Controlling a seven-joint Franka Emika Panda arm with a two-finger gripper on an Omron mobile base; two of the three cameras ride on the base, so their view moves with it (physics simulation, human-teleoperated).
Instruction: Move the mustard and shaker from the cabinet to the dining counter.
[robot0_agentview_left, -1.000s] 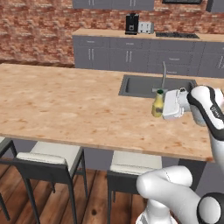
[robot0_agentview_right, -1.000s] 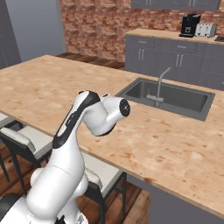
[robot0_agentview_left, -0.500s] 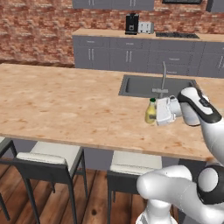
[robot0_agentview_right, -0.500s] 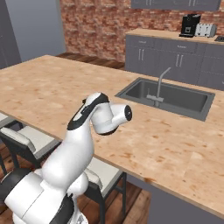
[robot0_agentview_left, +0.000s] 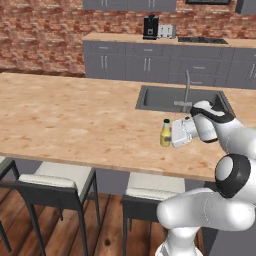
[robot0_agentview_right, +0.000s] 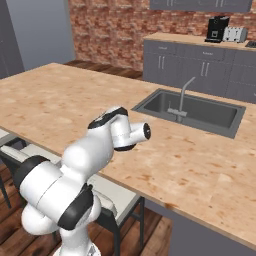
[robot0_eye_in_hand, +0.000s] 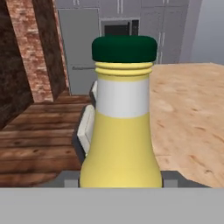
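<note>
- While the gripper (robot0_agentview_left: 171, 138) grips the mustard (robot0_agentview_left: 165, 133), jaws clamped on its body, the bottle is held upright above the counter (robot0_agentview_left: 75, 120), just short of the sink (robot0_agentview_left: 170, 98).
- Placing and release look to be what is left for the mustard.
- Fetching the shaker from the cabinet looks wholly undone.

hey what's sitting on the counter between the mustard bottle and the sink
Nothing: in the left base view, only bare wood of the dining counter lies between the mustard and the sink.
</note>
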